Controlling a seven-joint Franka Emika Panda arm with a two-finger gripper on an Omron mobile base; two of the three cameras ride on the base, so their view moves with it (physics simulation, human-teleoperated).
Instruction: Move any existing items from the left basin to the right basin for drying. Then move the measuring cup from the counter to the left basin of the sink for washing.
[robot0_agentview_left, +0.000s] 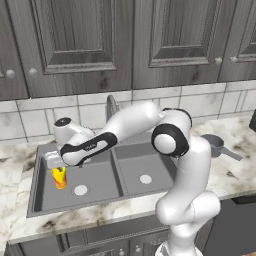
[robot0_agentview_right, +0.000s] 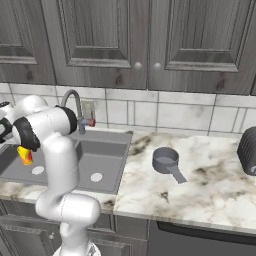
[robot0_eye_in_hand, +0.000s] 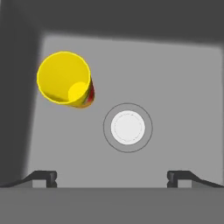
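The yellow cup with a red lower band stands upright in the left basin, near its left wall. My gripper hangs just above it, open and holding nothing. In the hand view the yellow cup lies up and left of the open gripper, with the pale drain straight ahead between the fingertips. The dark grey measuring cup rests on the marble counter right of the sink, handle pointing toward the front. The right basin holds nothing but its drain.
The curved tap rises behind the sink's divider. A dark ribbed object stands at the counter's far right. Grey wall cabinets hang above the tiled backsplash. My arm's elbow looms over the right basin.
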